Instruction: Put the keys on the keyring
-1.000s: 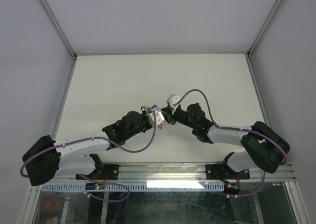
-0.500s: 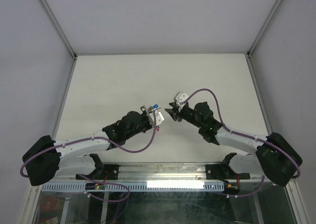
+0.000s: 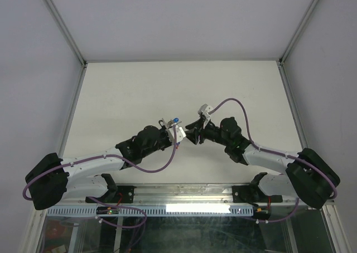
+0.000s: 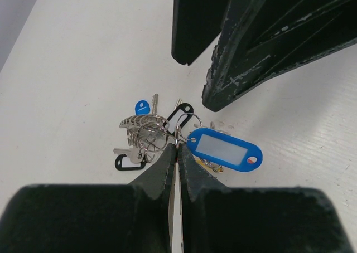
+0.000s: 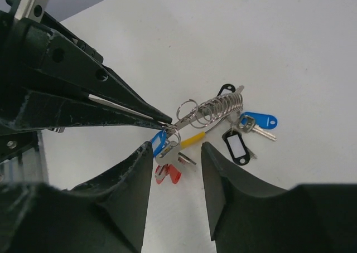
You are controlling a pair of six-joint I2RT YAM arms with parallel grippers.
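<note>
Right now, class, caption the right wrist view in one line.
Shut left tool pinches the bunch of keys and keyring; open right tool hovers above.

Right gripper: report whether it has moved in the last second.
Yes. The right gripper pulled away rightward from the left gripper, which stayed put, then swung back close to it.

Above the white counter (image 3: 122,97) hangs one small bunch: the keys (image 5: 236,146) with coloured tags, held by the left gripper together with the ribbed keyring (image 5: 223,107).
</note>
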